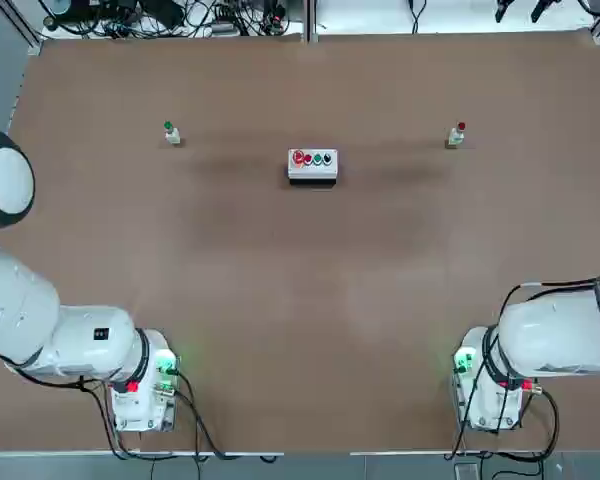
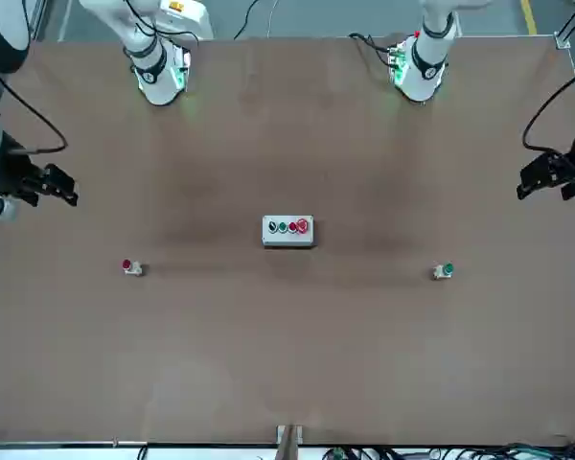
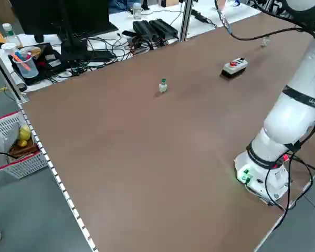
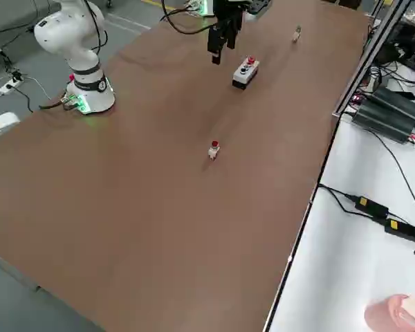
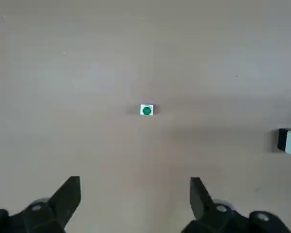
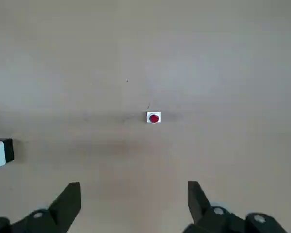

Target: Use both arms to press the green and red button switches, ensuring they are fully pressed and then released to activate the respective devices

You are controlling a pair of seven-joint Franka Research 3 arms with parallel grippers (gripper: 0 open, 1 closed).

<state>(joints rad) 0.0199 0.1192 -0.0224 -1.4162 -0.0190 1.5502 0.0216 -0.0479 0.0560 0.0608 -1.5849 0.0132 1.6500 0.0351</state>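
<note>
Okay, so we've got both pincers wide open with nothing between the fingers: the left gripper point(image 5: 136, 180) hovers out toward 3 o'clock in the front view, the right gripper point(image 6: 134, 184) toward 9. From mid-table in the top view, the green switch point(image 1: 172, 133) sits at 10 o'clock, the red switch point(image 1: 457, 134) at 2, with the button box point(image 1: 312, 166) at 12.

We figure these switches are light and could skid or tip, with springy caps, so we'd push straight down on the cap's middle; if one needs steadying, we'd take the base by its sides.

The top view cuts off both grippers, and the red one is barely readable in the left side view. We can't tell how far the caps travel or whether anything anchors the bases.
</note>
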